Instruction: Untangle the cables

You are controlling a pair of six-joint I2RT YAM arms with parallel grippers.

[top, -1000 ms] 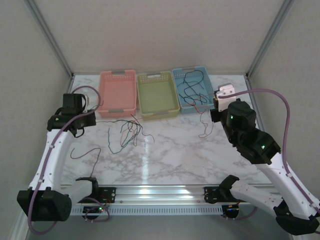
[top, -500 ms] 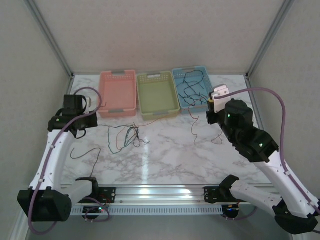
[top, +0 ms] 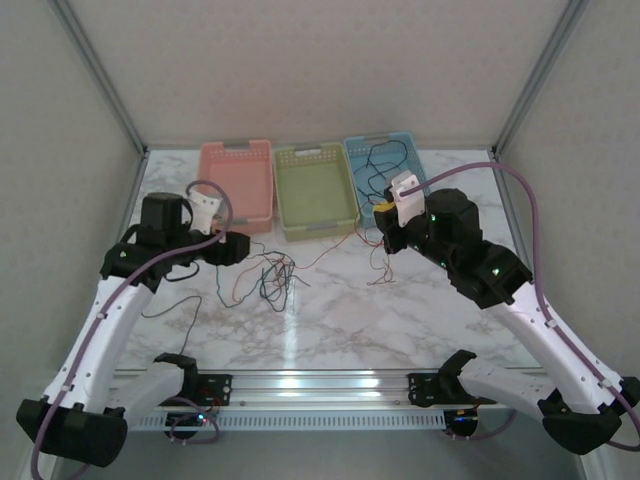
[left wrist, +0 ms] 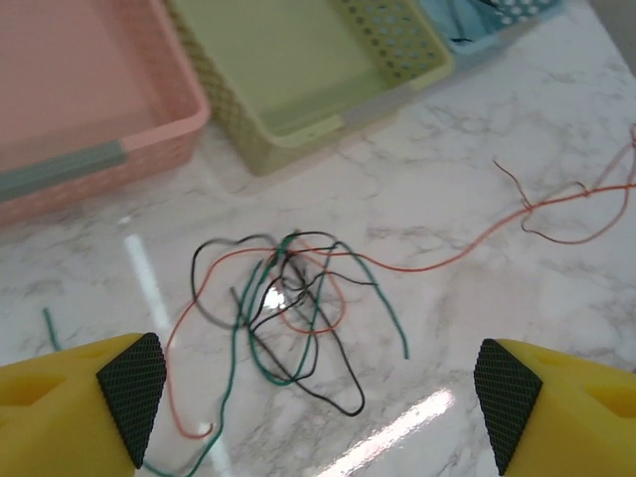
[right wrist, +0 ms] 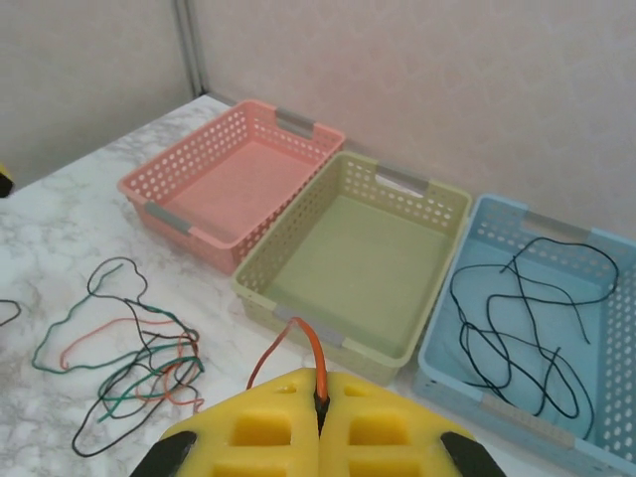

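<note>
Just ahead of left gripper (left wrist: 318, 402), tangled cables (left wrist: 288, 298)

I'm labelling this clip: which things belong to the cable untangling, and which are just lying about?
Job: tangled cables; orange cable pinched in the right gripper; open left gripper; black cables in the blue basket.
Lying about: pink basket and green basket, both empty.

Thin black, orange and green cables (left wrist: 283, 288) lie loosely tangled on the marble tabletop (left wrist: 447, 179).
</note>
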